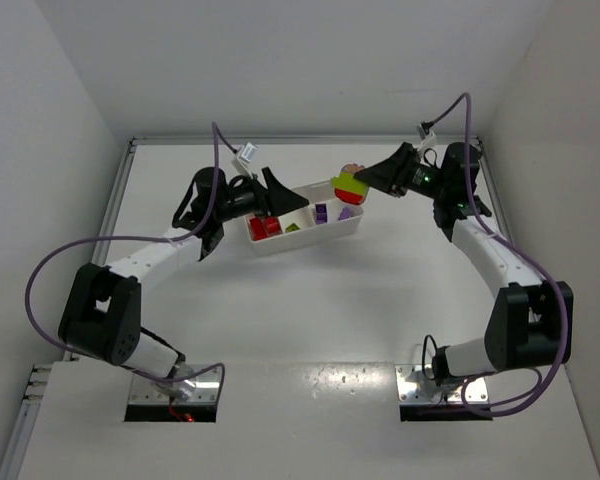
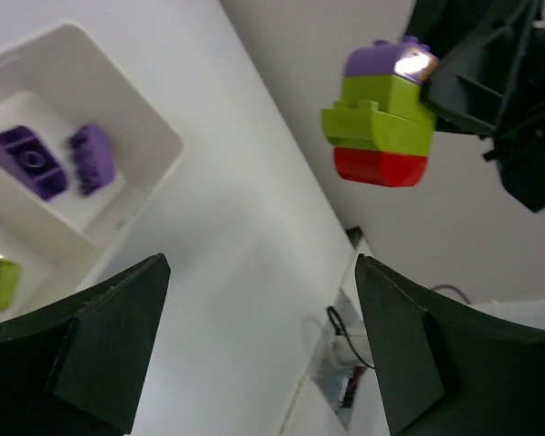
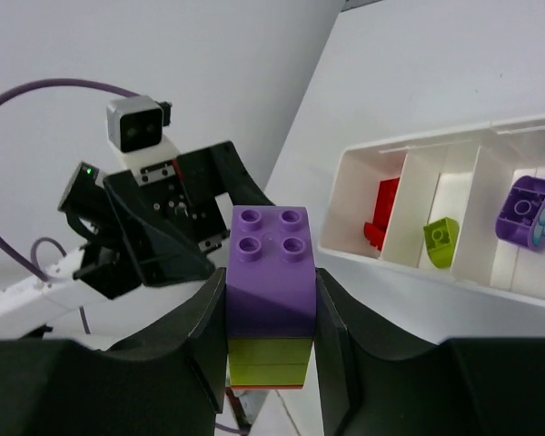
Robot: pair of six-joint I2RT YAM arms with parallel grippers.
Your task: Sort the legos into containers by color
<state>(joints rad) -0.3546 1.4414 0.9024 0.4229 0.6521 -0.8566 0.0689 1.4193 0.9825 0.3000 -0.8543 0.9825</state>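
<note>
Right claw (image 3: 271, 309) grips a purple-green-red lego clump (image 2: 381, 127) near the tray (image 1: 315, 238).

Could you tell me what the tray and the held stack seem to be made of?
Tray: likely moulded plastic, white and smooth, with thin walls. Stack: hard plastic bricks, judging by their moulded studs; the glint on the purple one suggests a glossy finish.

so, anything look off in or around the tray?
Nothing spilled or mis-sorted: in the tray, red bricks, a green brick and purple bricks each have their own compartment. One oddity: the clump held in the air by the right gripper has purple, green and red layers joined, so it fits no single compartment.
</note>
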